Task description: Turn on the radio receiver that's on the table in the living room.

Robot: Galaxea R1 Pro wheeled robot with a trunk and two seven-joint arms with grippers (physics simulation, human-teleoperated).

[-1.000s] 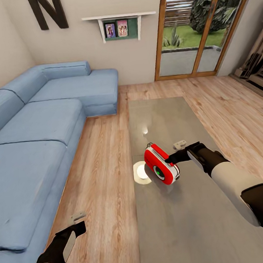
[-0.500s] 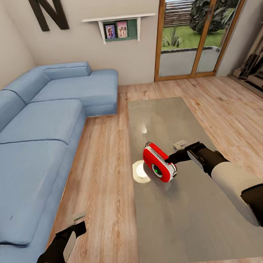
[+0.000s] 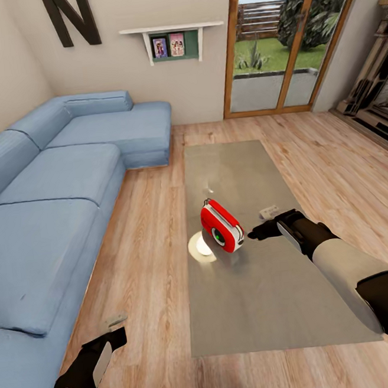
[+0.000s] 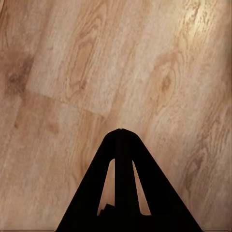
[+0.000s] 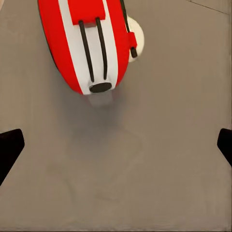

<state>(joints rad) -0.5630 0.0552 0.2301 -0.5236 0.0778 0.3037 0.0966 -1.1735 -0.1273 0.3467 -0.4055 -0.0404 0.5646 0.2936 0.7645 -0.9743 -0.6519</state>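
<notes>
the radio receiver stands mid-frame on the table. the right gripper, wide open and empty, hovers beside it; press gently to avoid tipping it.

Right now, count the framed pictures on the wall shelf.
2. One picture sits at the shelf's left, the other picture right beside it, both under the top board. Others may be hidden.
</notes>
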